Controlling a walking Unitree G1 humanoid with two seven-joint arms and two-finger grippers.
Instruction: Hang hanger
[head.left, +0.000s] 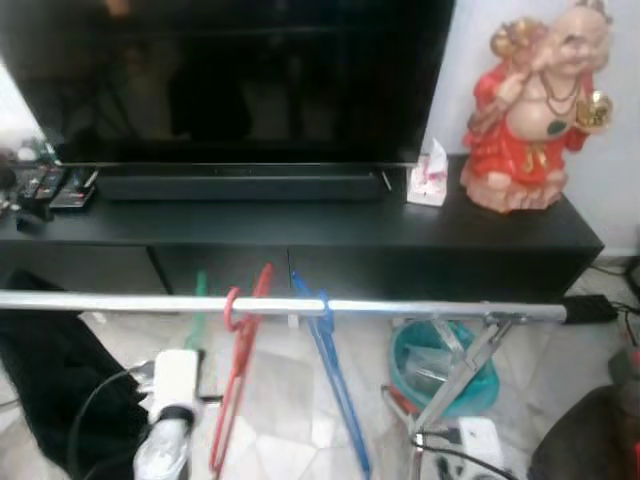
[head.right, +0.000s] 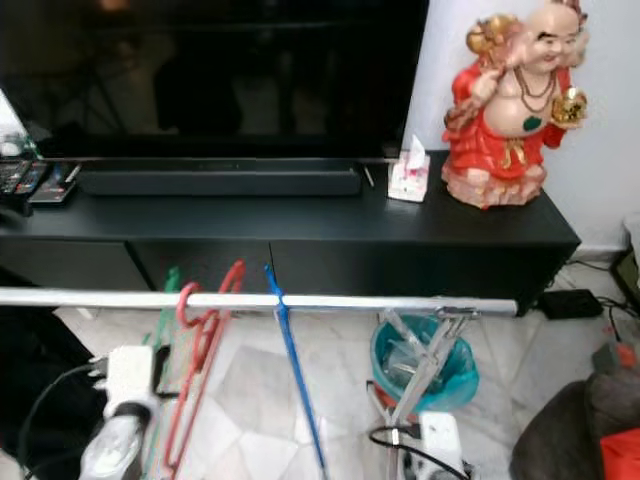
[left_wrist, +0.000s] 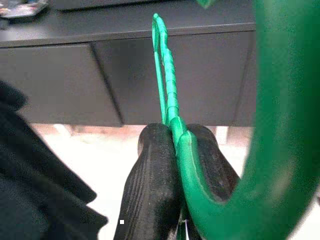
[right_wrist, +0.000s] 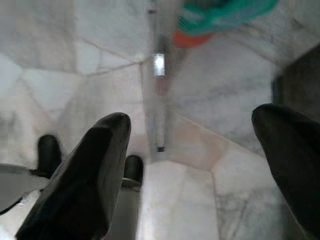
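Left gripper (left_wrist: 172, 150) jaws clamped on green hanger (left_wrist: 167, 85) below rail (head.left: 280, 305), right gripper (right_wrist: 200, 165) jaws apart.

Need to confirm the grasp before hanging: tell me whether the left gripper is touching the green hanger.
Touching. The left wrist view shows the left gripper with both black fingers pressed against the green hanger, no gap.

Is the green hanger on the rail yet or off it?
Off it. The left tool is shut on the green hanger; its tip rises behind the rail.
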